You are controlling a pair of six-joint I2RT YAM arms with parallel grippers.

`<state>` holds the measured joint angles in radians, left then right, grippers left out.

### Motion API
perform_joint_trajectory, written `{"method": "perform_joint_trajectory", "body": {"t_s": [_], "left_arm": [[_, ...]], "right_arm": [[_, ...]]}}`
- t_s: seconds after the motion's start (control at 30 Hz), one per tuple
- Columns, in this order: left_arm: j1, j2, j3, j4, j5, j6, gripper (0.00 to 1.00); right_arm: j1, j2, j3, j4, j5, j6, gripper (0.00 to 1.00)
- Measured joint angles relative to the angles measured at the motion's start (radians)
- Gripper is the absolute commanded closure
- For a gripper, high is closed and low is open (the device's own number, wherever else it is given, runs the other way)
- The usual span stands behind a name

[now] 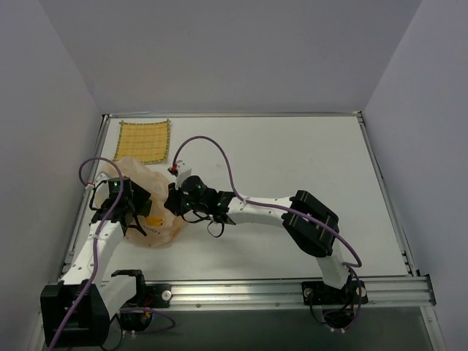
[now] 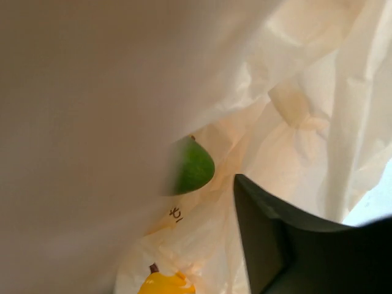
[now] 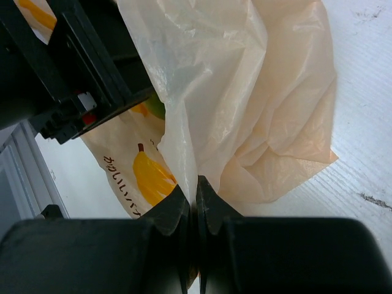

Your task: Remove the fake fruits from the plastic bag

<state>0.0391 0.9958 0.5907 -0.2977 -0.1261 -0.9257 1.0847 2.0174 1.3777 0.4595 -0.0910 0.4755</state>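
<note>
So the plastic bag (image 1: 150, 208) sits at roughly 9 o'clock on the table (image 1: 292, 153), a crumpled peach lump just below the yellow woven mat (image 1: 144, 140), which lies at about 10 o'clock in the far corner. Both arms are crowded onto it.

The right claw (image 3: 196, 205) is squeezed fully together on a fold of the bag's film, pinched right at the fingertips with no gap showing. A banana print (image 3: 150, 177) on the bag shows at 9 o'clock from that pinch.

The left claw (image 1: 134, 219) is pushed into the bag's 9 o'clock side. Its wrist view only shows one dark finger (image 2: 275, 245), so I can't tell how wide it is or whether it has anything.

A green fruit (image 2: 193, 166) is inside the bag, at 11 o'clock from that finger and not touching it. There's also a yellow shape (image 2: 165, 285) at the 6 o'clock edge, and I can't tell whether that's a fruit or a print.
</note>
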Motion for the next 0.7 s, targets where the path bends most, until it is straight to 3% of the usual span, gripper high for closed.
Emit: {"method": "perform_joint_trajectory", "body": {"t_s": [0.2,0.7], "left_arm": [[0.0,-0.044,-0.064,0.052,-0.05,-0.045,0.21],[0.009,0.207,-0.079,0.211,-0.141,-0.131,0.2]], "right_arm": [[-0.01,0.0,-0.015,0.004,-0.018,0.001,1.0],[-0.018,0.0,-0.016,0.008,-0.075,0.007,1.0]]}}
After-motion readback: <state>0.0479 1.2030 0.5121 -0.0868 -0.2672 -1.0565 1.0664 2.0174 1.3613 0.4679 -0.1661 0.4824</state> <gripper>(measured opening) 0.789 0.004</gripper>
